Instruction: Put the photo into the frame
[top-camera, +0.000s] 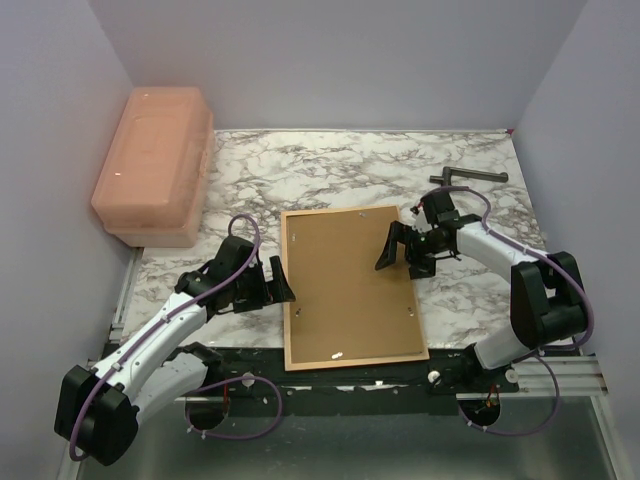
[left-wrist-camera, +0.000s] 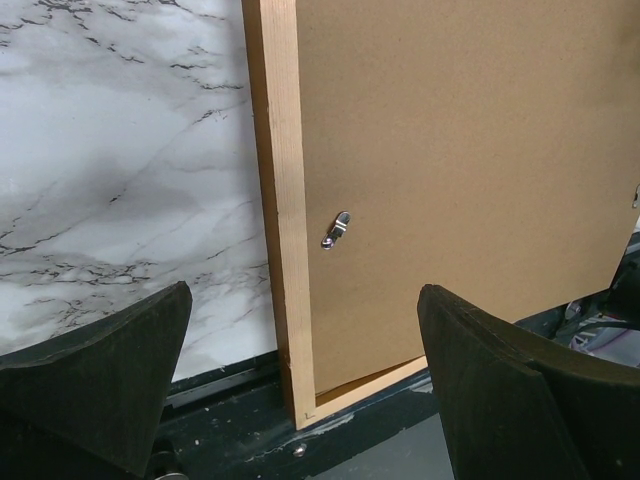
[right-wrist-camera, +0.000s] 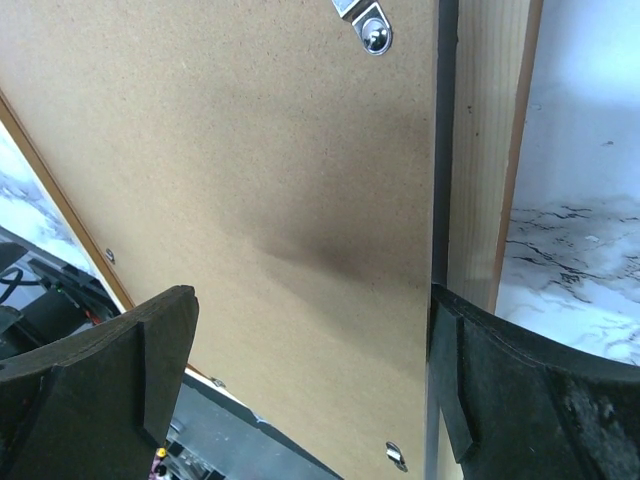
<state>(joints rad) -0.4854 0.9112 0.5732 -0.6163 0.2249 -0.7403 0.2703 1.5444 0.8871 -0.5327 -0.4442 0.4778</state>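
The right gripper (top-camera: 400, 255) (right-wrist-camera: 310, 300) is spread wide and pinches nothing. It hangs over the right part of the frame (top-camera: 340, 211) (right-wrist-camera: 485, 150); one finger is above the brown backing board (top-camera: 345, 285) (right-wrist-camera: 250, 200), the other above the frame's right rail. Whether the fingers touch the board I cannot tell. A small metal turn clip (right-wrist-camera: 372, 35) sits on the board beside that rail.

The left gripper (top-camera: 282, 282) (left-wrist-camera: 305, 300) is also spread wide and empty, just beside the frame's left rail (left-wrist-camera: 285, 200) toward its near end. In the left wrist view one finger is over the marble tabletop (top-camera: 300, 165) (left-wrist-camera: 120, 150) and the other over the backing board (left-wrist-camera: 450, 150); another turn clip (left-wrist-camera: 337, 230) lies just inside the rail.

The frame lies flat and face down in the middle of the tabletop, with the backing board set within its thin orange-brown border; its near end reaches over the black strip along the tabletop's near edge.

Beyond the frame's far-left corner, apart from it, stands a translucent salmon-pink lidded box (top-camera: 155, 165); beyond the far-right corner, well apart, lies a dark L-shaped metal tool (top-camera: 470, 177).
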